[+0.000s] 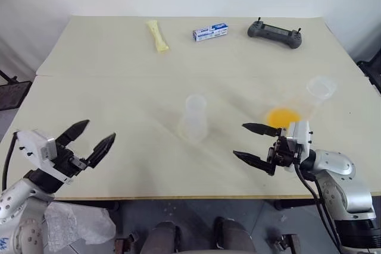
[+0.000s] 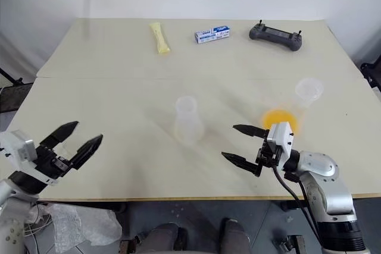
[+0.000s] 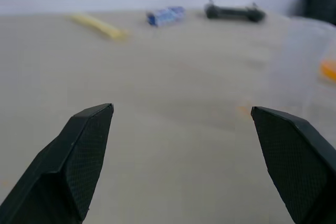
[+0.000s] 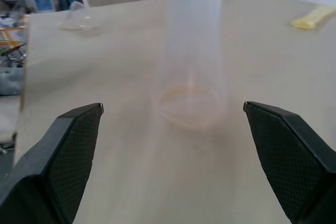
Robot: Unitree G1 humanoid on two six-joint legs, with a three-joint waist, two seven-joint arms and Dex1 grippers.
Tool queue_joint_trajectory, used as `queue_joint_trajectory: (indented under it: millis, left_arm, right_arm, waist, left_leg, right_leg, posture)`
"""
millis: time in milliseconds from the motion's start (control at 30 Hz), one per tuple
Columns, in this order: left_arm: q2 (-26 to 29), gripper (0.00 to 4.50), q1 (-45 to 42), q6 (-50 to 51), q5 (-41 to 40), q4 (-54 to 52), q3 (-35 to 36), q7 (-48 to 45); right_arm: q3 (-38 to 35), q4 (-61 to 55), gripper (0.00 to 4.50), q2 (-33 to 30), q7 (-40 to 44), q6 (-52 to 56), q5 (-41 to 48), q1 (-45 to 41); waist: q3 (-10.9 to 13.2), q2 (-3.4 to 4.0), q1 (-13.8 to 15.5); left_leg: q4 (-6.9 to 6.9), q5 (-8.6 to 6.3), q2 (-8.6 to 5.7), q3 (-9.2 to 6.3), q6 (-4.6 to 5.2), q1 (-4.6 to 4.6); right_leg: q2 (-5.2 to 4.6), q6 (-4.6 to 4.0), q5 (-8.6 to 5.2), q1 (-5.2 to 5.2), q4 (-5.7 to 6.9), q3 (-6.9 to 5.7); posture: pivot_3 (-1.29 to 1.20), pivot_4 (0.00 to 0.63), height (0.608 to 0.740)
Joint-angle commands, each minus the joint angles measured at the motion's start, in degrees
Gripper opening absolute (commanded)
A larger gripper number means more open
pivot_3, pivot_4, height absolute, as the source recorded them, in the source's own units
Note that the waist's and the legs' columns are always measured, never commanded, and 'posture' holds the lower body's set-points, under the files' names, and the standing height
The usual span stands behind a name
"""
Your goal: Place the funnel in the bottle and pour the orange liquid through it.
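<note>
Both pincers, left (image 1: 94, 137) & right (image 1: 252, 141), released, empty; bottle (image 1: 194, 117) ahead of right; funnel not yet placed, next: fetch it

Table (image 1: 119, 87): pale beige top, a seam running across the upper middle of the frame.
Bottle (image 1: 194, 117): standing upright at centre, clear, on the bare top.
Orange liquid (image 1: 283, 115): right of centre, in the bottom of the cup.
Cup (image 1: 320, 90): clear, at the right, holding the orange liquid.
Far edge, upper frame: yellow packet (image 1: 158, 35) on the left, blue-and-white box (image 1: 210, 31) in the middle, dark controller (image 1: 274, 32) on the right.
</note>
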Motion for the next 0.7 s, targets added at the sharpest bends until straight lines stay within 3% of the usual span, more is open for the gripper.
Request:
queue_joint_trajectory:
  millis: [33, 167, 267, 533, 700]
  left_arm:
    - [-5.3, 4.47, 2.9, -1.8, 3.9, -5.1, -0.5, 10.7]
    - [-15.3, 4.47, 6.5, 0.9, 6.9, -11.6, -2.2, 25.6]
    - [-19.9, 4.47, 8.2, 2.7, 10.0, -14.1, -3.0, 33.7]
    - [-27.3, 4.47, 7.8, 4.0, 16.0, -14.1, -4.3, 48.9]
    - [-26.2, 4.47, 3.2, 6.9, 16.0, -11.6, -5.2, 53.2]
  right_arm:
    - [0.1, 0.0, 4.5, -0.8, 1.3, 0.5, 0.7, -1.2]
    - [1.5, 1.1, 4.5, -0.3, 2.2, 0.8, 0.2, -2.4]
    - [2.5, 1.8, 4.5, 0.2, 2.6, 0.9, 0.1, -3.2]
    - [4.6, 3.2, 4.5, 1.0, 3.7, 0.7, -0.5, -4.3]
    - [5.3, 3.4, 4.5, 1.6, 3.6, 0.5, -0.7, -4.7]
  waist:
    - [0.0, 0.0, -0.3]
    - [0.0, -0.02, -0.4]
    - [0.0, -0.02, -0.3]
    - [0.0, -0.06, -0.2]
    - [0.0, -0.05, -0.1]
  left_leg:
    - [-0.02, -0.01, -0.01, 0.02, -0.01, 0.0]
    - [-0.15, -0.07, 0.05, 0.09, -0.04, 0.01]
    - [-0.14, -0.08, 0.09, 0.11, -0.05, -0.01]
    - [-0.06, -0.11, 0.05, 0.14, 0.03, -0.02]
    - [-0.05, -0.12, 0.09, 0.14, 0.02, -0.02]
  right_leg:
    - [0.0, 0.0, 0.0, -0.03, 0.02, 0.02]
    - [0.07, 0.01, 0.0, -0.13, 0.03, 0.01]
    - [0.1, 0.0, 0.0, -0.14, 0.01, 0.01]
    - [0.04, -0.03, -0.01, -0.11, -0.05, 0.07]
    - [0.04, -0.04, -0.02, -0.13, -0.02, 0.06]
  posture:
    - [0.0, 0.15, 0.74]
    - [0.0, 0.15, 0.74]
    - [0.0, 0.15, 0.74]
    - [0.0, 0.15, 0.74]
    - [0.0, 0.15, 0.74]
